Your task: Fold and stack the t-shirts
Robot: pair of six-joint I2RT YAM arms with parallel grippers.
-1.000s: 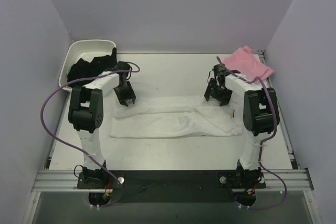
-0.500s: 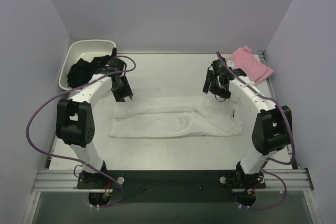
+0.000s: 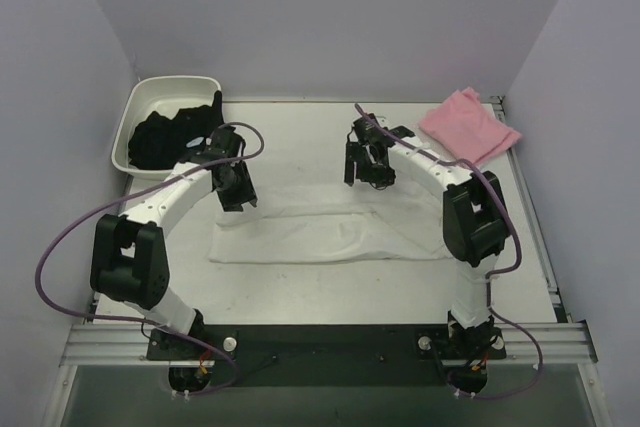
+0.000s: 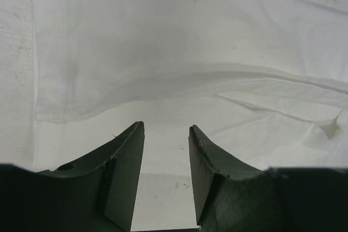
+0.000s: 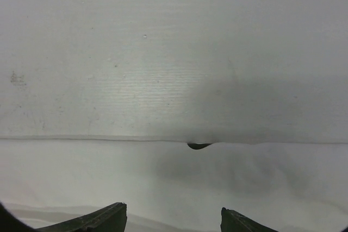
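The white t-shirt (image 3: 330, 232) lies folded into a long strip across the middle of the table. The pink t-shirt (image 3: 470, 125) lies flat at the back right corner. My left gripper (image 3: 236, 190) hovers over the white strip's far left end. In the left wrist view that gripper (image 4: 166, 134) is open with nothing between its fingers, and the white t-shirt (image 4: 190, 52) spreads out beyond them. My right gripper (image 3: 366, 169) hangs over the table just behind the strip's far edge, near its middle. In the right wrist view this gripper (image 5: 171, 213) is open wide and empty.
A white tub (image 3: 140, 107) at the back left holds a black garment (image 3: 170, 135). Purple cables loop off both arms. Grey walls close in the left, back and right sides. A straight seam with a small dark gap (image 5: 198, 145) crosses the right wrist view.
The right gripper has swung left from beside the pink t-shirt to behind the middle of the white strip. The left arm's elbow has moved outward; its gripper stays by the strip's left end.
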